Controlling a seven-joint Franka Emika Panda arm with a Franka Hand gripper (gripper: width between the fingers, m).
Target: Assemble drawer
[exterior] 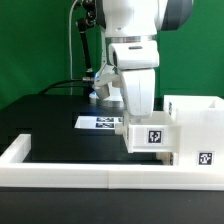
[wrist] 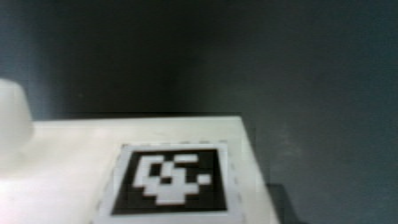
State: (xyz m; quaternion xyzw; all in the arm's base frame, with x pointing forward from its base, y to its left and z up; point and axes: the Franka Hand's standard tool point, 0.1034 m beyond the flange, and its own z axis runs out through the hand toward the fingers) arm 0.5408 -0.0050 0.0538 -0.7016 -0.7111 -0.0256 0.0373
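A green wall stands behind a black table (exterior: 50, 120). A low white rail (exterior: 60, 165) runs along the table's near edge. A flat strip of printed tags (exterior: 100, 122) lies on the table behind the arm.

The big white box (exterior: 195, 125) of the drawer stands at the exterior view's right, with a tag low on its front. A small white tray (exterior: 150, 135) with a tag on its face sits at the box's open side, touching it or partly in. The arm's gripper (exterior: 135, 100) is right over the tray, but its fingers are hidden, so I cannot tell if it is open or closed. The wrist view shows the tray's tag (wrist: 175, 180) very close.

I think the step is pushing this tray into the box. Next, the tray likely needs a straight, gentle slide so it does not jam
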